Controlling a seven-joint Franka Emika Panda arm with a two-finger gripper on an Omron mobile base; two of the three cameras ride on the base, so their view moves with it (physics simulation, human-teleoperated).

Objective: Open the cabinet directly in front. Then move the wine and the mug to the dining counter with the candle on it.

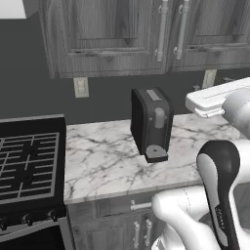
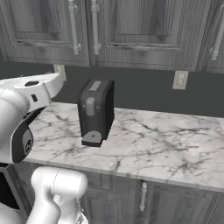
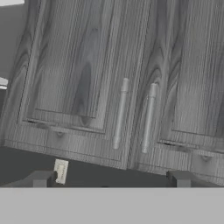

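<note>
Grey-veined marble worktop [image 1: 107, 156] runs along a dark kitchen wall, with a black coffee machine [image 1: 151, 124] standing on it as the main landmark. Left of the machine sits a black gas stove [image 1: 29, 161]. Directly above the machine hangs the cabinet [image 3: 109, 87], grey wood grain, both raised-panel doors shut, their two long silver bar handles [image 3: 120, 113] hanging side by side at the centre seam. Because the doors are closed, whatever is inside stays hidden. The gripper [image 3: 109, 180] points straight at that seam, its two dark fingertips spread wide apart and holding nothing, well short of the handles. It appears lined up for an approach to one handle, so opening the cabinet looks like the step in hand.
</note>
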